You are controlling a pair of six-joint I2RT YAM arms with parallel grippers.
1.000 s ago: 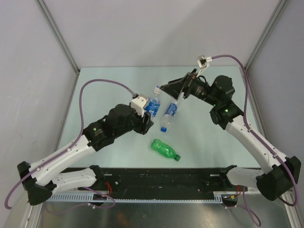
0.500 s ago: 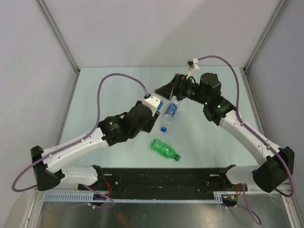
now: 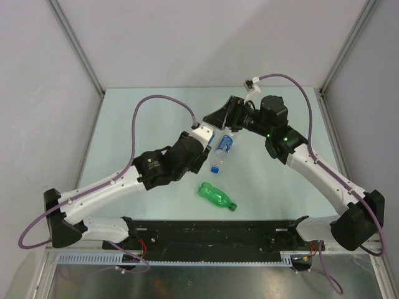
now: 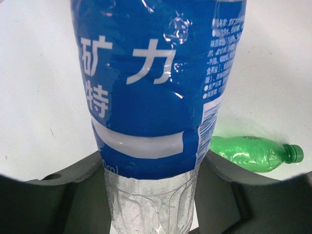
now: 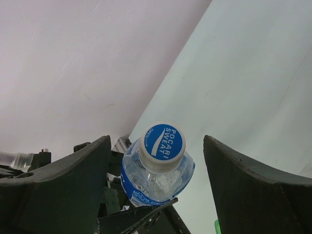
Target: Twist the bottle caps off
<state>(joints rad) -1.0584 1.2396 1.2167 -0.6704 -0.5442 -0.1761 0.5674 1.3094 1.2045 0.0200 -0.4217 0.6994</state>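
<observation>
Left gripper [image 4: 153, 168] clamps a bottle [image 4: 156, 87]; its wrist view crops the top.

clear bottle [image 4: 151, 87]: blue label, white lettering | cap [image 5: 163, 141]: blue-white | second bottle [image 3: 216, 196]: green

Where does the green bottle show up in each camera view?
Top external: green bottle lies just below centre.
Left wrist: lower right, behind the held blue-labelled bottle.
Right wrist: just a green speck at the bottom edge, unsure.
Shared landmark: that blue-labelled bottle, in both wrist views.
</observation>
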